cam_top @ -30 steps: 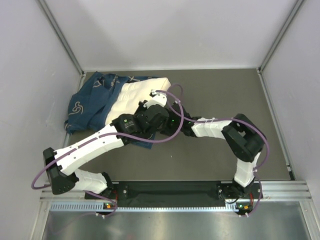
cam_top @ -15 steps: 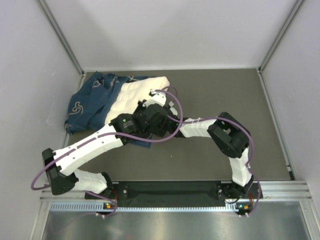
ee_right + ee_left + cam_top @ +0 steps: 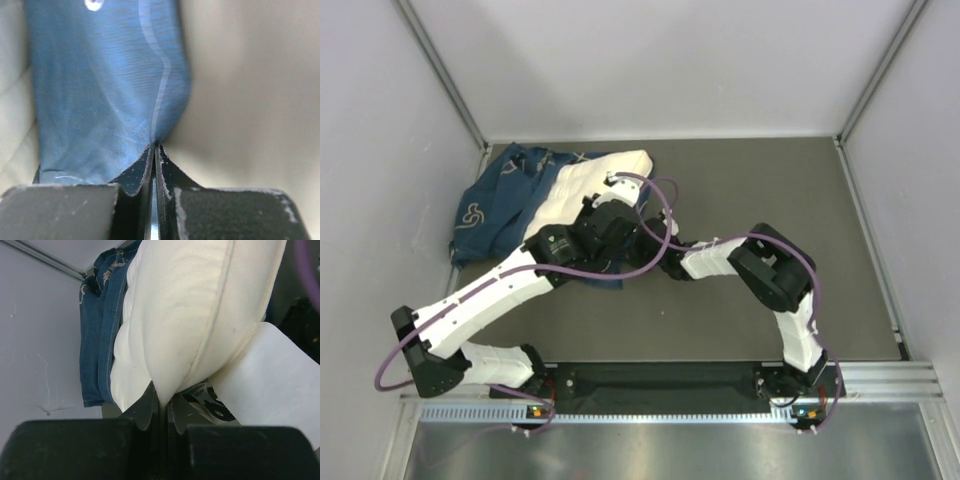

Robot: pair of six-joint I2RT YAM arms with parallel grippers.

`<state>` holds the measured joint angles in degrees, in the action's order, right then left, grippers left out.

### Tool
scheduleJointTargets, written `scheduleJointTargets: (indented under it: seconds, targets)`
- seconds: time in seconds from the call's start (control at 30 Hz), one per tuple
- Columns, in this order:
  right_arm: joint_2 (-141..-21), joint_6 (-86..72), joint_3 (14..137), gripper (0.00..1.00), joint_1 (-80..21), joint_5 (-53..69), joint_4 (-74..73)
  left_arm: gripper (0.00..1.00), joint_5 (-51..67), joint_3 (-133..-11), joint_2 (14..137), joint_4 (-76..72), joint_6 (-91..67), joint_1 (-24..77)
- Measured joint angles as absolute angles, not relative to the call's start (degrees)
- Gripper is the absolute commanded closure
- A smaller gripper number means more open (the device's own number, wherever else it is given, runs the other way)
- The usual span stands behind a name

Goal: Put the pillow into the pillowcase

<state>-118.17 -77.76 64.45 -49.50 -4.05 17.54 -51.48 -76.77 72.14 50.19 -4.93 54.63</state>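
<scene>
We see the plump cream-white quilted pillow [image 3: 588, 188] lying at the far left of the dark grey-brown table top [image 3: 760, 190]. Its left end is tucked into the dark blue denim-like pillowcase with white line drawings [image 3: 500, 205]. The case is bunched up against the left wall, and the right part of the pillow sticks out bare.

Both arms reach to the near edge of the pillow and cross there, the left arm's wrist lying over the right arm's. A purple cable [image 3: 665, 195] loops over the pillow's right end.

In the left wrist view, the left gripper [image 3: 161, 401] has its black fingers pressed together on a thin fold at the seamed edge of the pillow [image 3: 190, 310]. The pillow bulges up and away from the pinch. A white tag with dark print [image 3: 265, 385] lies just right of the fingers, against the pillow. The blue pillowcase [image 3: 97, 345] hangs to the left, past the pillow.

In the right wrist view, the right gripper [image 3: 154, 150] has its fingers squeezed tight on a pleat of the blue pillowcase fabric [image 3: 110, 85], which rises from the pinch with a pale stitched line along it. The pale surface to the left of the cloth is the pillow, but we cannot tell what the blurred beige surface to the right of it is.
</scene>
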Motion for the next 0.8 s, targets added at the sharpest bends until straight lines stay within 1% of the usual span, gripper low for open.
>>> scheduleJointTargets:
  seconds: [0.1, 0.17, 0.3, 0.4, 0.47, 0.5, 0.6, 0.7, 0.8]
  targets:
    - [-113.27, -73.06, 63.13, 1.0, -48.21, -4.84, 16.08, 1.0, -51.29, -78.02, 72.27, 51.13, -4.56, 54.26]
    - [-107.68, -69.04, 63.11, 1.0, -47.79, -5.8, 14.92, 1.0, -51.24, -81.03, 73.03, 52.97, -4.49, 54.02]
    - [-93.71, -60.93, 65.08, 1.0, -47.44, -7.07, 12.03, 1.0, -51.03, -91.79, 76.25, 56.64, -4.47, 53.6]
    - [-85.82, -54.41, 71.48, 1.0, -47.53, -6.83, 6.66, 1.0, -50.87, -100.75, 78.96, 58.17, -4.29, 53.82]
    - [-82.39, -50.15, 76.79, 1.0, -47.48, -6.92, 1.76, 1.0, -50.52, -109.6, 81.36, 58.92, -3.84, 54.15]
    - [-81.19, -48.45, 79.37, 1.0, -47.44, -6.94, -0.75, 1.0, -50.39, -110.87, 81.69, 58.96, -3.79, 54.17]
    - [-80.01, -43.79, 89.86, 1.0, -47.35, -6.37, -9.8, 1.0, -47.53, -120.62, 84.18, 60.77, -3.88, 54.11]
    - [-78.96, -40.53, 98.83, 1.0, -47.33, -5.5, -14.48, 1.0, -43.05, -125.25, 85.3, 60.99, -4.08, 54.59]
    - [-74.56, -38.94, 100.14, 1.0, -47.29, -4.89, -17.3, 1.0, -36.32, -123.92, 85.25, 59.86, -4.64, 55.27]
